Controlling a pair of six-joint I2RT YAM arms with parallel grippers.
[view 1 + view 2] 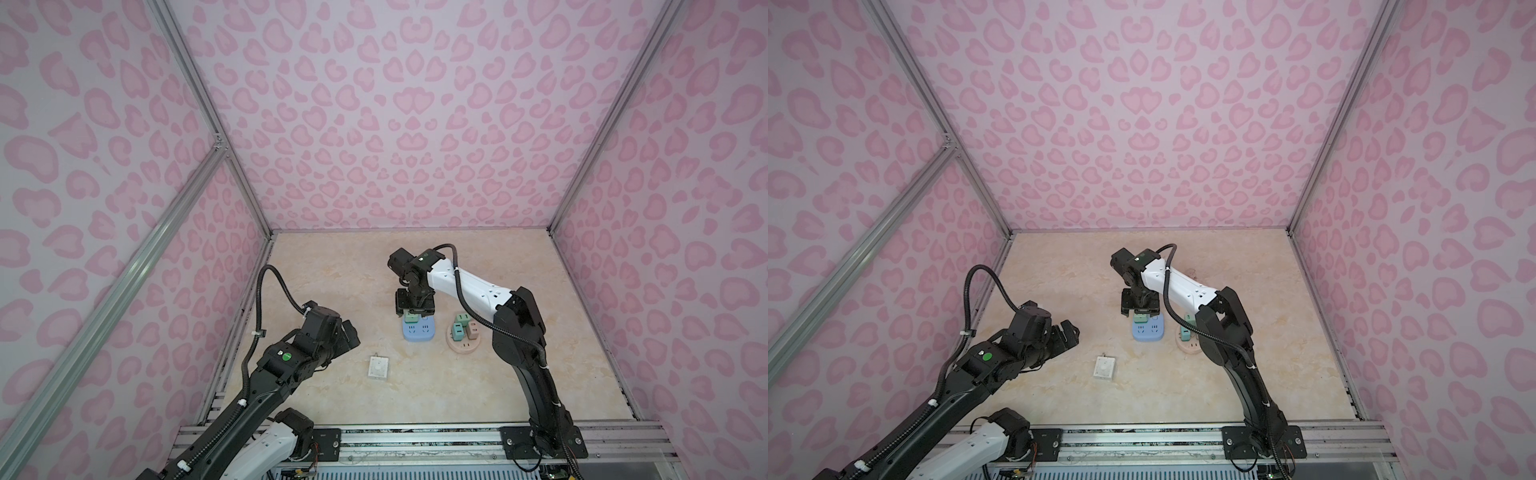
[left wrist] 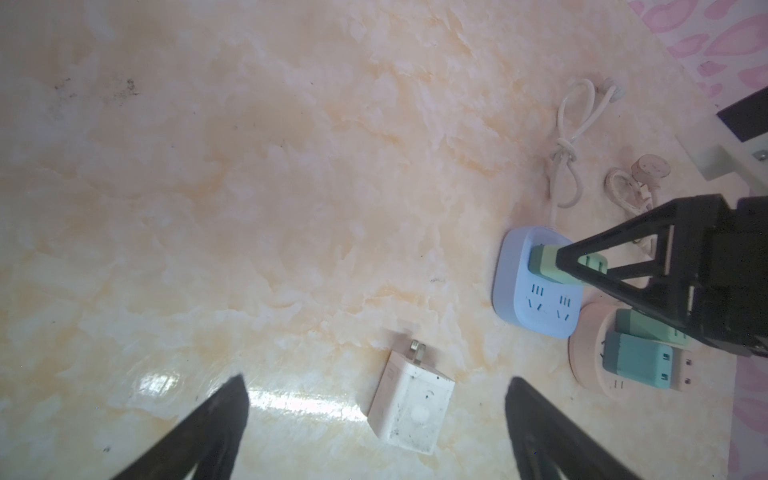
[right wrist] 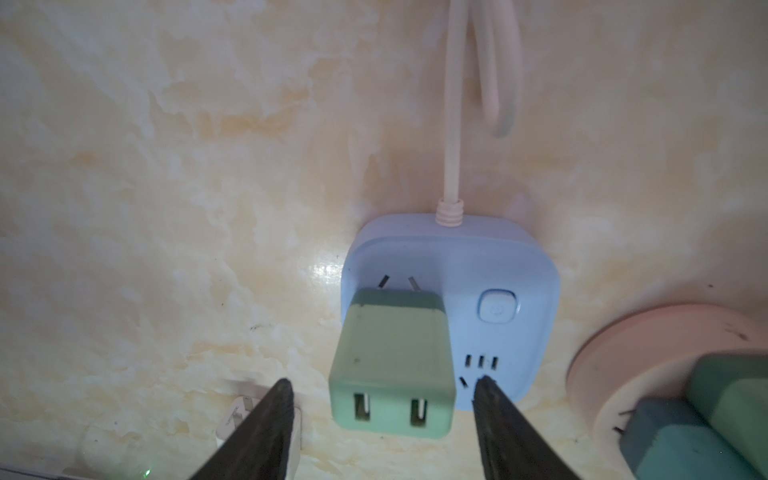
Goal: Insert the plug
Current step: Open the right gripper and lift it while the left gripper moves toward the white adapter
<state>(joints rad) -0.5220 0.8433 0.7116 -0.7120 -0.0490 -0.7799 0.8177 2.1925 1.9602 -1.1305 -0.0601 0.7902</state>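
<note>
A green plug [image 3: 390, 365] stands on the blue socket block [image 3: 507, 266], with two slanted empty slots showing beside it in the block's face. My right gripper [image 3: 383, 381] is open around it, with a gap between each finger and the plug's sides. Both top views show the plug [image 1: 411, 320] [image 1: 1140, 318] under that gripper [image 1: 411, 315]. My left gripper [image 2: 376, 379] hangs open and empty above the table, close to a white plug [image 2: 411, 403] lying on its side. That white plug [image 1: 378, 368] is left of the blue block [image 1: 419, 334].
A round pink socket [image 1: 463, 344] holding several green and teal plugs stands right of the blue block. Pale cords [image 2: 569, 141] lie coiled beyond both sockets. Pink patterned walls enclose the table on three sides, and a metal rail [image 1: 415, 440] runs along the front.
</note>
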